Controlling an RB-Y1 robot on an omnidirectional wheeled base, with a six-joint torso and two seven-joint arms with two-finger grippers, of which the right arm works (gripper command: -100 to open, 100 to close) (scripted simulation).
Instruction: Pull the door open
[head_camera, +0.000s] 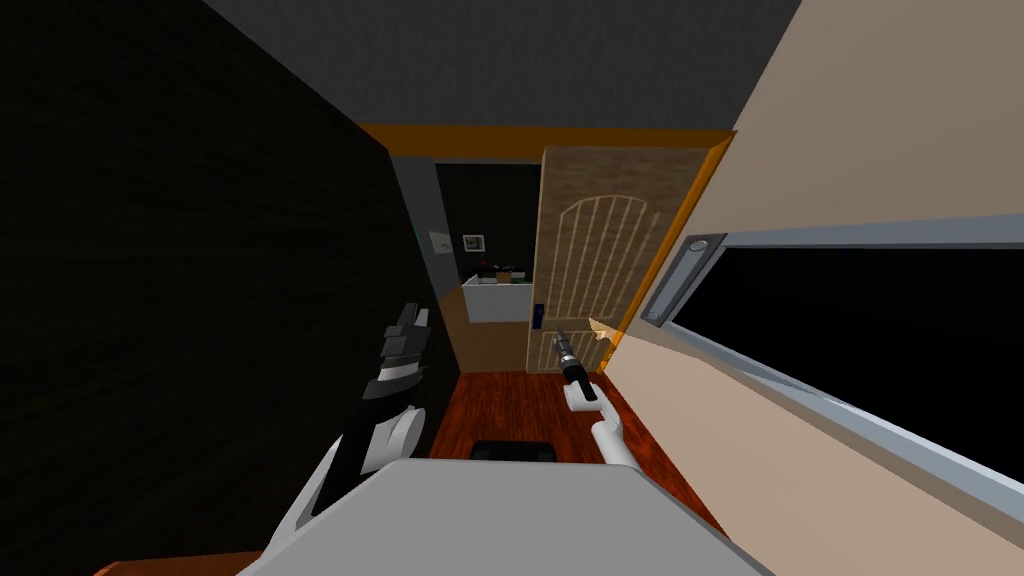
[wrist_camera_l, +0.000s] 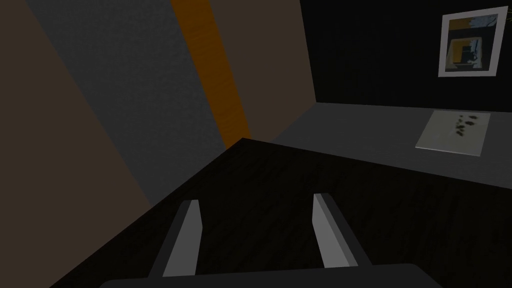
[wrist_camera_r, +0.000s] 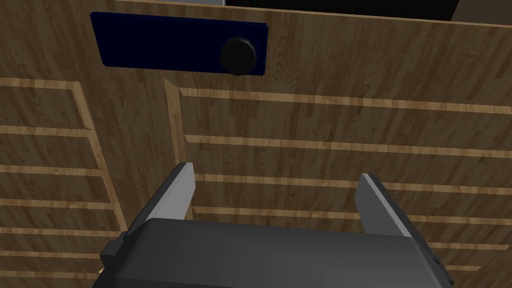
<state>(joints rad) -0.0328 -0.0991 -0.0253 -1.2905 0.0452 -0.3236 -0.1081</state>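
We logged the right gripper (wrist_camera_r: 276, 172) spread wide and empty, facing the wooden door (wrist_camera_r: 325, 125) close to its ribbed panel, apart from the dark knob (wrist_camera_r: 239, 55) on a blue plate (wrist_camera_r: 165, 42). The right arm reached forward and low. The left gripper (wrist_camera_l: 255, 205) was also spread and empty, raised beside a dark wall (head_camera: 150, 300). We noted a red-brown floor (head_camera: 520, 410) and a beige wall (head_camera: 880, 120) on the right.

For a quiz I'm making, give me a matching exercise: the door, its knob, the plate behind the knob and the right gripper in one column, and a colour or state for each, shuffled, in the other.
1 door
2 knob
3 plate
4 right gripper

A dark blue
B open, holding nothing
C brown wood
D black

Pairs: 1-C, 2-D, 3-A, 4-B
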